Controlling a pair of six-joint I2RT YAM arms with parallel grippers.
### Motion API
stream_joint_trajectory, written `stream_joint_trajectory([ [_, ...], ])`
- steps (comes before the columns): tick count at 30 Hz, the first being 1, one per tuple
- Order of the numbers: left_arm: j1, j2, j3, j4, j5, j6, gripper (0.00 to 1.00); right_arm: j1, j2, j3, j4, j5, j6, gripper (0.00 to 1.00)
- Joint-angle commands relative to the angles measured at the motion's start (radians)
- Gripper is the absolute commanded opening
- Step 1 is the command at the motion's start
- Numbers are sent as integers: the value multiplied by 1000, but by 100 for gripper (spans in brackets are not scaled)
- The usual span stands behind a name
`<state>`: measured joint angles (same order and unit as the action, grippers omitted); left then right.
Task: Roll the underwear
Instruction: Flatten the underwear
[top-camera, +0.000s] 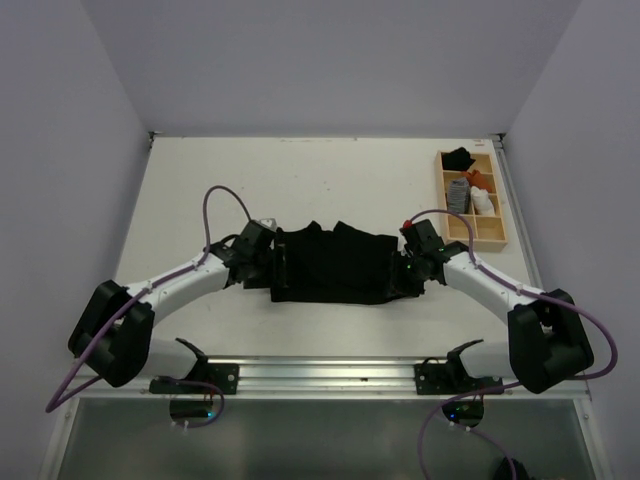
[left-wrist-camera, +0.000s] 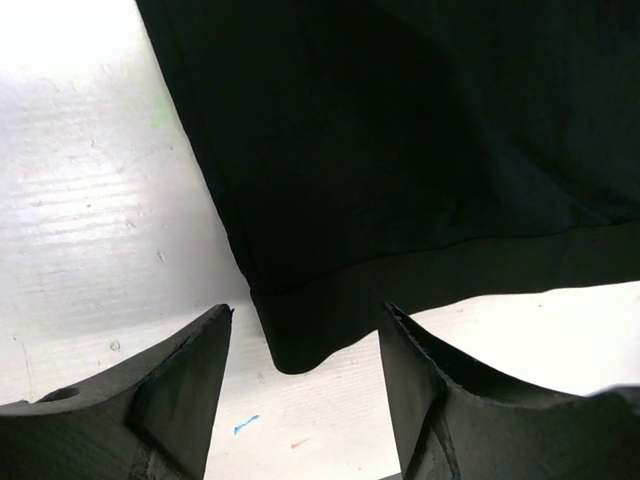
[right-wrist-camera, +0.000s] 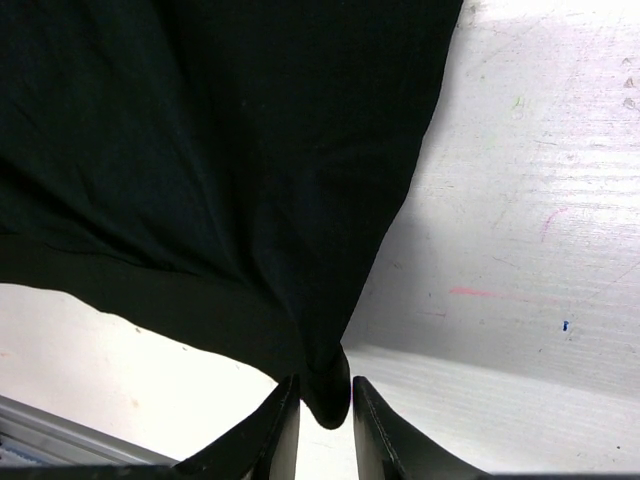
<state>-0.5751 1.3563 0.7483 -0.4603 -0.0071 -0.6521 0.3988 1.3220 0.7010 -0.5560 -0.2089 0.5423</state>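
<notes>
Right now the underwear (top-camera: 335, 265) lies spread flat in the middle of the table (top-camera: 330, 180), one black piece, wider left to right than near to far. My two arms reach in from the near edge and meet it at its two ends.

My left gripper (left-wrist-camera: 307, 312) sits at the left end with its jaws wide apart. The near-left corner of the fabric, with its hemmed band, lies between the fingers (left-wrist-camera: 180, 390), and bare table shows on either side of that corner, so nothing is clamped there.

My right gripper (right-wrist-camera: 325, 385) sits at the right end with its jaws standing close together, a narrow gap between them. The near-right corner of the fabric fills that gap. Whether the fingers press it or only flank it I cannot tell.

For room, bare table runs along the whole far side of the garment and out to the left. A strip of it also lies between the garment's near hem and the rail where my bases are bolted.

At the far right edge stands one wooden tray (top-camera: 440, 190), well apart from the garment. It holds one black bundle (top-camera: 460, 158), one grey striped roll (top-camera: 457, 194), one white roll (top-camera: 483, 203) and a small orange piece (top-camera: 474, 178).
</notes>
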Motion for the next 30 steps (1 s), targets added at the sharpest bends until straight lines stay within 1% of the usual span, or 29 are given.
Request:
stream_joint_trajectory([
  [1,8,12,-38,34,39,-27,63,-2,2,2,19,-3,-24,32],
  [2,8,17,-46,35,41,-30,62,-2,0,-1,22,-3,-25,33],
  [5,9,20,-70,41,32,-38,61,-2,6,-9,28,0,-28,33],
  [11,15,35,-93,77,10,-43,62,-2,23,-17,41,-9,-31,32],
  [14,29,47,-105,110,15,-38,63,-2,23,-21,42,-15,-33,31],
  [16,41,43,-127,158,44,-37,62,0,23,-23,42,-15,-33,29],
  [18,52,40,-141,193,90,-37,57,-2,23,-24,42,-15,-33,25],
  [20,54,23,-144,213,114,-40,41,-2,20,-24,42,-15,-33,22],
  [21,54,15,-144,215,122,-40,34,-2,19,-21,42,-15,-31,18],
  [22,55,4,-139,213,125,-44,18,-2,17,-18,42,-15,-31,5],
  [23,60,-15,-129,201,128,-46,12,-2,19,-2,38,-14,-31,0],
  [24,63,-26,-115,190,128,-40,8,0,19,17,12,-11,-33,0],
  [25,67,-37,-66,172,122,-37,0,-3,17,40,-7,-11,-39,0],
  [28,99,-65,50,92,118,-5,0,-17,6,201,-91,6,-60,0],
  [29,122,-60,144,50,118,5,0,-23,14,309,-113,20,-68,0],
  [30,136,-51,205,25,119,15,0,-29,25,368,-164,22,-76,0],
])
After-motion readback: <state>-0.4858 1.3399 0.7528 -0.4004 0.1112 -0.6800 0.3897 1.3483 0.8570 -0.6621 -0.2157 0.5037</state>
